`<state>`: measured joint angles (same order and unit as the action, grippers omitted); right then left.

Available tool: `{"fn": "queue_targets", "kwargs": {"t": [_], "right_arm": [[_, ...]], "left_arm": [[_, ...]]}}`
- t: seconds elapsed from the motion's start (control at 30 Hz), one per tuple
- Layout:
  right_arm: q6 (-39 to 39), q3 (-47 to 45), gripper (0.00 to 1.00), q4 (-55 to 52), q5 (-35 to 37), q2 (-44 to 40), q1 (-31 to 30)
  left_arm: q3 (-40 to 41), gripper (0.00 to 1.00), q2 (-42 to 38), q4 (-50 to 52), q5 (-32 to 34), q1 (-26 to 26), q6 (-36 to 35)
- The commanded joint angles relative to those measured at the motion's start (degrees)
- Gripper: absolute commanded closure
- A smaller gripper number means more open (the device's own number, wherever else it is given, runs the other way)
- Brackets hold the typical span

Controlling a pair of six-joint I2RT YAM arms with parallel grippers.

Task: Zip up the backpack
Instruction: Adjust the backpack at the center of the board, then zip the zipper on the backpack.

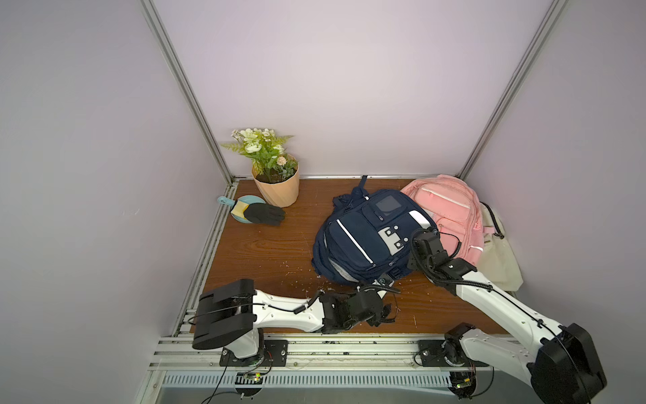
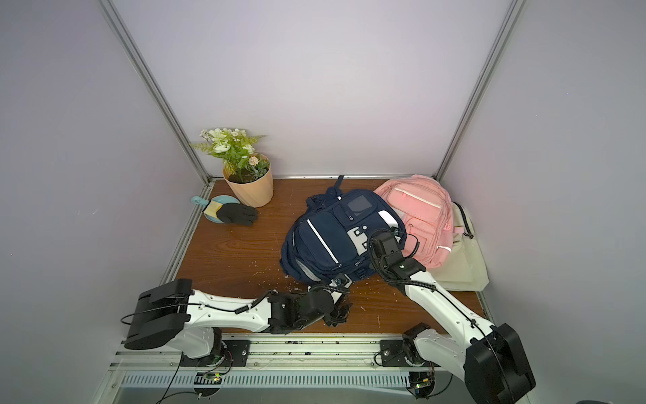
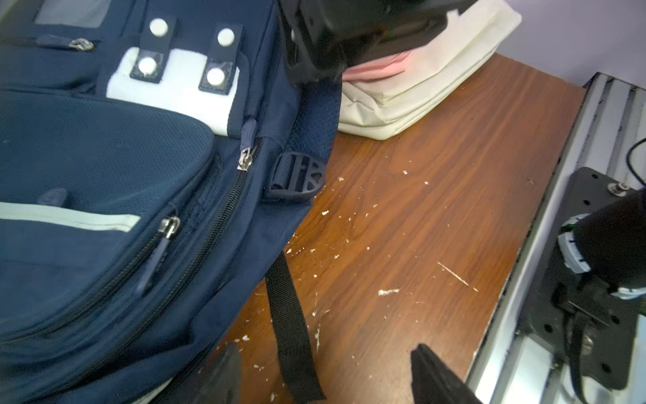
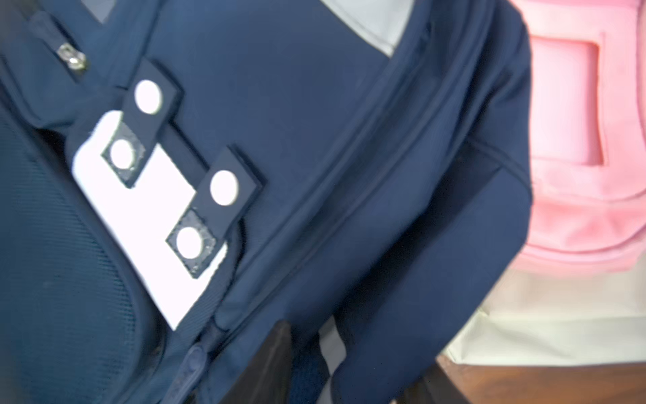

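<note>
Both top views show the navy backpack [image 1: 370, 238] lying on the wooden table [image 1: 265, 252] against a pink backpack [image 1: 451, 213], and the left wrist view shows its zipper slider [image 3: 245, 159] and the left end effector [image 3: 325, 349], spread wide over a strap [image 3: 290, 314]. The right end effector [image 4: 356, 349] straddles navy fabric; whether it grips, I cannot tell. White flecks mark the table, and pale walls [image 1: 349, 87] enclose it.

Backpack [image 1: 367, 238] overlaps a second backpack [image 1: 451, 210], right of the potted plant [image 1: 276, 185].
</note>
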<state>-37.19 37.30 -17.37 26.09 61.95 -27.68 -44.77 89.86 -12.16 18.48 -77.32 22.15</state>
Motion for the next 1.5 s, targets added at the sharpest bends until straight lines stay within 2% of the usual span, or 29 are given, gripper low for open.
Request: {"fn": "queue_targets", "kwargs": {"t": [0.0, 0.13, 0.2, 0.33, 0.4, 0.5, 0.53, 0.63, 0.73, 0.8, 0.87, 1.1, 1.47], "right_arm": [[-1.6, 0.9, 0.61, 2.7, -3.5, -0.8, 0.1], [-1.4, 0.5, 0.8, 1.7, -6.9, -1.5, -0.1], [-1.2, -0.5, 0.86, 1.7, -9.2, -2.8, -0.5], [-0.4, -2.6, 0.88, 2.9, -14.7, -5.2, -2.3], [1.2, -3.2, 0.8, 3.5, -16.9, -6.2, -3.6], [5.6, -3.3, 0.6, 3.2, -16.8, -8.5, -4.5], [7.2, -3.4, 0.57, 3.4, -17.1, -9.4, -4.6], [12.2, -3.3, 0.49, 5.1, -18.5, -12.4, -5.7], [17.6, -2.6, 0.4, 7.3, -16.2, -12.1, -11.1], [22.3, -2.3, 0.39, 8.8, -9.6, -10.3, -17.9], [24.4, -2.1, 0.39, 9.9, -5.1, -8.2, -21.5], [32.1, -5.5, 0.39, 16.9, -0.3, -5.5, -25.4], [40.4, -7.4, 0.38, 23.6, 9.0, 3.7, -30.5]], "left_arm": [[-0.1, 0.24, 2.6, -2.8, 0.4, 4.5, 0.5], [0.9, 0.4, 3.4, -1.9, 5.3, 9.8, 3.4], [2.3, 0.42, 2.1, -2.3, 6.5, 12.4, 3.0], [4.5, 0.49, -1.2, -1.5, 7.5, 17.8, 1.6], [6.1, 0.52, -3.7, -1.8, 7.4, 19.9, 0.7], [7.9, 0.51, -7.0, -1.2, 6.8, 22.3, 0.0], [8.5, 0.5, -8.0, -1.1, 5.9, 23.1, 0.0], [11.4, 0.42, -12.8, -2.0, 1.6, 25.6, 1.2], [13.4, 0.29, -17.5, -1.9, -0.2, 26.2, 2.3], [14.5, 0.24, -19.7, -1.2, -1.0, 26.2, 3.5], [15.9, 0.22, -21.4, -1.2, -1.8, 26.4, 4.7], [22.5, 0.17, -28.3, -2.9, -5.2, 26.8, 6.8], [26.1, 0.15, -31.8, -2.7, -6.4, 29.7, 6.6]]}}
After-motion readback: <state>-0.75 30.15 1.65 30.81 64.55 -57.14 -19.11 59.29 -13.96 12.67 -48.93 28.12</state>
